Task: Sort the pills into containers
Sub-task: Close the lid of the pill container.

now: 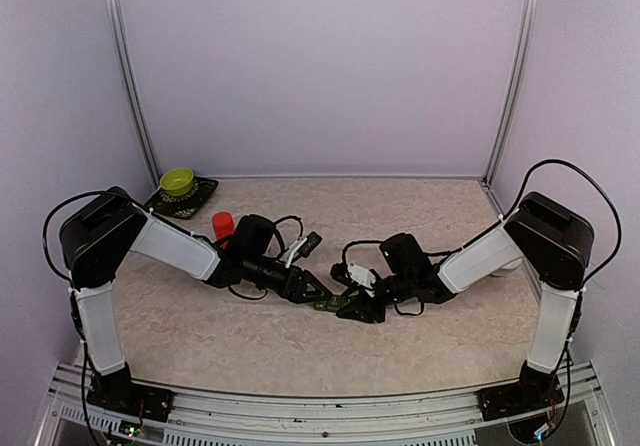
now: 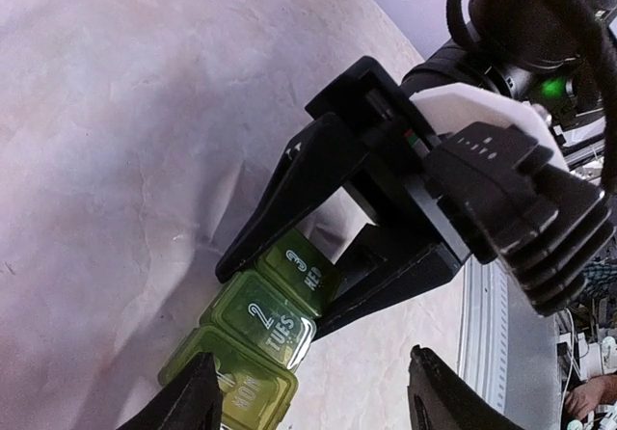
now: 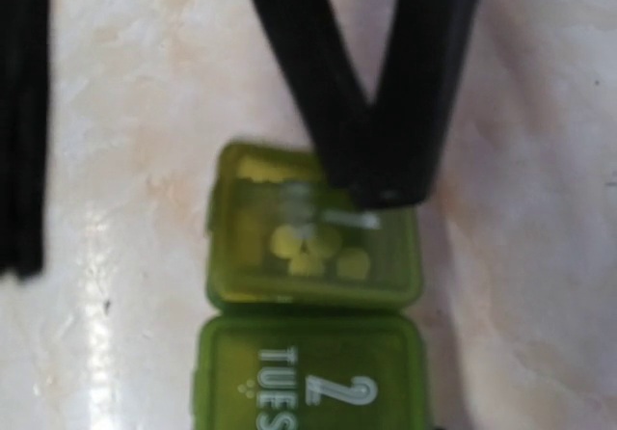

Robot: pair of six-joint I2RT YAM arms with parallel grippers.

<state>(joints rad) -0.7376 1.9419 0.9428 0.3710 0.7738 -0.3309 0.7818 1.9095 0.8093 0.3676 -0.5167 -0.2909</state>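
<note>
Nearest you, both arms reach in from their bases and meet in the middle of the table (image 1: 430, 216).

Left pincer (image 2: 313, 372): fingers well apart, holding nothing.

Right pincer (image 3: 381, 187): its own camera shows a left pincer finger reaching to a point on the MON lid. The left wrist camera shows a gap between the right pincer's fingers. They are apart.

Between the two lie the green containers (image 2: 258, 338), flat on the table. All three lids are down as far as you can see. The long axis runs pincer to pincer. The MON compartment (image 2: 246, 401) sits just beside a left pincer finger, and the WED compartment (image 2: 301, 268) sits under the right pincer's tips. Yellow pills (image 3: 310, 244) show through the MON lid; none seen loose.

Judgement: any work on the MON lid belongs to the left arm, which is nearer and directly over it. The right arm is placed to brace the WED end along the axis. Watch for the strip sliding lengthwise toward the left pincer.

Farther back and well apart, a red bottle (image 1: 223, 225) stands behind the left arm. Beyond it, a green bowl (image 1: 177, 180) sits at the far left corner.
</note>
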